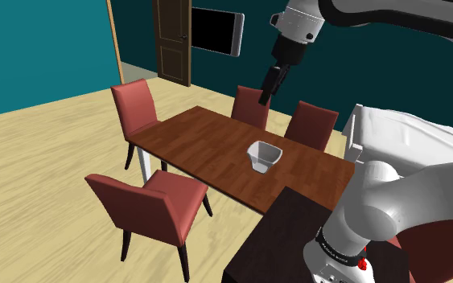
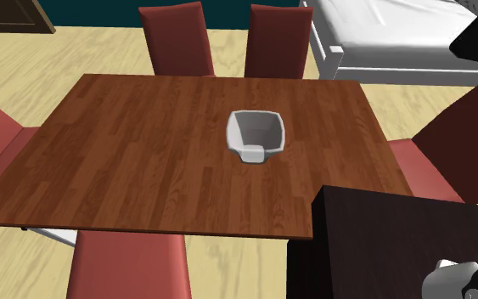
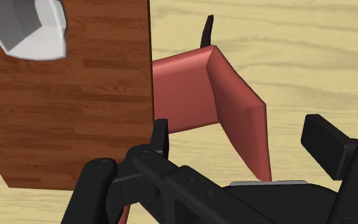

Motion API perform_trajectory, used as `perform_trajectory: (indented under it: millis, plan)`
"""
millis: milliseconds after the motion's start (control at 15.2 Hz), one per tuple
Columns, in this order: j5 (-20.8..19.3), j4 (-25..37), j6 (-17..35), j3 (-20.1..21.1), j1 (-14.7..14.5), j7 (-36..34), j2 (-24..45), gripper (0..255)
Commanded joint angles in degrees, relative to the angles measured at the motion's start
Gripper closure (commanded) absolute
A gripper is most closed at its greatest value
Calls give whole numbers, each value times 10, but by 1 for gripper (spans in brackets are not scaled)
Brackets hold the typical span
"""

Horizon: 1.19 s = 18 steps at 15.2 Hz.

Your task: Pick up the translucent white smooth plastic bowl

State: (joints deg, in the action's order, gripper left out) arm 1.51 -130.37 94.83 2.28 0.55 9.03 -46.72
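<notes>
A white, squarish bowl (image 1: 265, 155) stands upright on the brown wooden table (image 1: 192, 145), toward the end nearest my stand. From the second exterior view the bowl (image 2: 256, 136) is empty and sits right of the middle of the table (image 2: 143, 161). My black gripper (image 1: 266, 95) hangs high above the table's far edge, well above and behind the bowl. In the wrist view the gripper (image 3: 244, 143) is open with nothing between its fingers, over a red chair (image 3: 203, 89) off the table's edge. The bowl (image 3: 28, 28) lies far off to one side of the fingers.
Several red chairs ring the table, one (image 1: 156, 205) at its near side and two (image 1: 309, 125) at the far side. The dark stand (image 1: 285, 241) abuts the table's end. A white bed (image 1: 409, 137) lies behind, and a door (image 1: 172, 40) and a black screen (image 1: 215, 30) are on the teal wall.
</notes>
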Motion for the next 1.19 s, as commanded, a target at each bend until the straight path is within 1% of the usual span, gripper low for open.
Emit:
perform_trajectory:
  millis: [0,330,594,1122]
  plan:
    - [0,0,0,0,0,0,0,0]
    - [-29,-75,77,-16,14,22,11,0]
    - [-55,-125,143,-31,29,38,33,0]
    - [-113,-195,287,-63,67,61,115,0]
